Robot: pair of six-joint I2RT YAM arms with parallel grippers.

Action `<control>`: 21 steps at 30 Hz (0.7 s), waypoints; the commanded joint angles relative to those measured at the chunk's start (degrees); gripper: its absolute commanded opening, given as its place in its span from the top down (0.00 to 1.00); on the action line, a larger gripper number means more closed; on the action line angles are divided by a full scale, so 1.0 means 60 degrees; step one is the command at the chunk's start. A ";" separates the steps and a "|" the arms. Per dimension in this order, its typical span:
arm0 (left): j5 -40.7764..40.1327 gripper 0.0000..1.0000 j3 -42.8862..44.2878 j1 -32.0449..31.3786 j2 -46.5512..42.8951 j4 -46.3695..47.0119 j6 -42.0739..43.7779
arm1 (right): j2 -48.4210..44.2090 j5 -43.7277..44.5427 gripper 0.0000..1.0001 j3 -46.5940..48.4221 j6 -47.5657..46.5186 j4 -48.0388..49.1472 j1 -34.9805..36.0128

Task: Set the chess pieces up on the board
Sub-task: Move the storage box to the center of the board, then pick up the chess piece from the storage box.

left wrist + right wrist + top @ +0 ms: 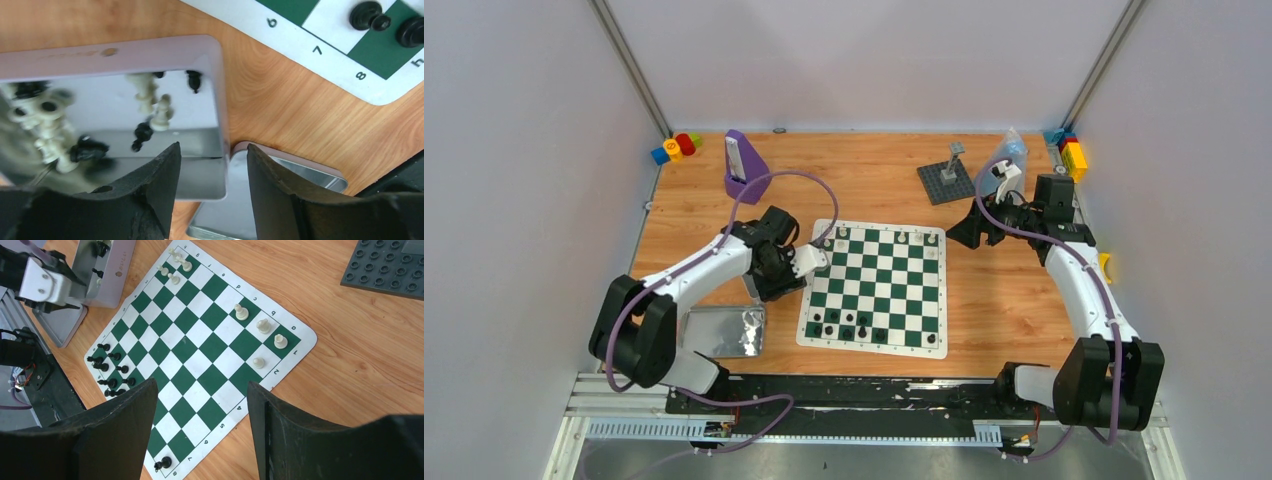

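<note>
The green and white board (874, 262) lies mid-table. Several white chess pieces (904, 238) stand along its far edge, and several black ones (849, 325) along its near edge, one alone at the near right corner (162, 463). More black and white pieces (150, 107) lie loose in a lilac-rimmed metal tin (220, 80) left of the board. My left gripper (214, 150) is open and empty, hovering over that tin's corner beside the board's left edge (809, 262). My right gripper (202, 387) is open and empty, held high off the board's right side (959, 232).
The shiny tin lid (724, 330) lies near the left arm, on the near side of the tin (280, 200). A dark grey baseplate with a post (946, 180), a purple stand (744, 165), coloured blocks (676, 148) (1069, 150) and a plastic bag (1012, 150) sit along the back.
</note>
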 commanded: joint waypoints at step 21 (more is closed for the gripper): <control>0.0746 0.46 0.2085 0.2676 0.1818 0.0186 -0.1966 | -0.0057 -0.0229 0.34 0.0064 -0.0196 0.0036 0.0035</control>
